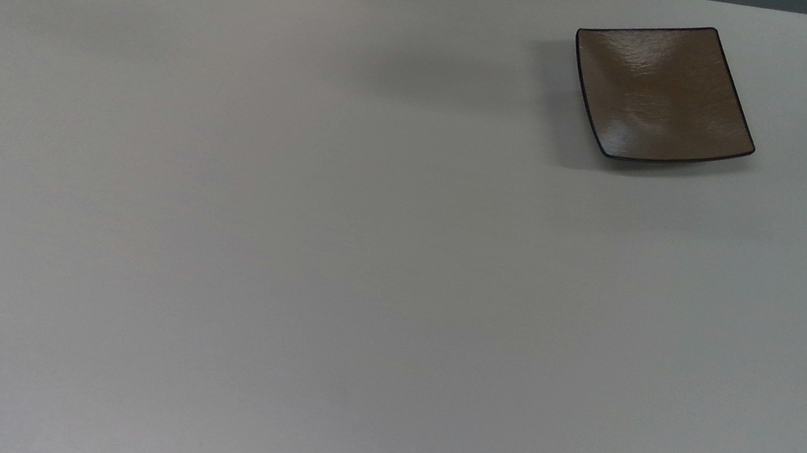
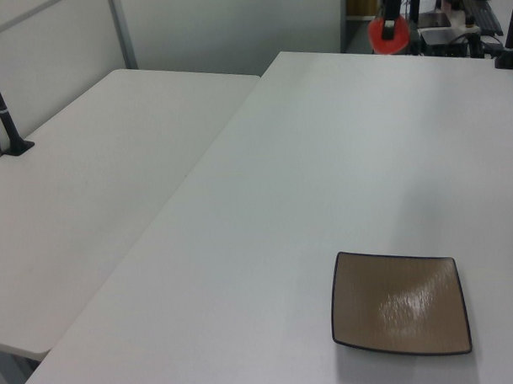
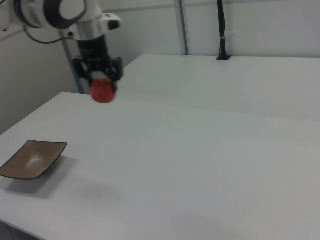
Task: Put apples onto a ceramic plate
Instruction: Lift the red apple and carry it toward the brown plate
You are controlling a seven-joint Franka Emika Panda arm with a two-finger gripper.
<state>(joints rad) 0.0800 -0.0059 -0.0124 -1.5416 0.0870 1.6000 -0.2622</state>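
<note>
A broad, flat white table (image 1: 334, 248) with a smooth matt top carries a single thing: a square, shallow, glossy brown ceramic plate (image 1: 662, 92) with a thin dark rim and upturned corners. In the top view the plate rests flat near the table's far right corner, turned slightly askew to the edges, and throws a soft shadow to the top view's left. In the left view the plate (image 2: 400, 301) sits close to the near edge of the table (image 2: 307, 182); in the right view the plate (image 3: 31, 159) lies at the table's (image 3: 190, 165) near left corner. A second white table (image 2: 95, 164) adjoins the first along one long edge.
</note>
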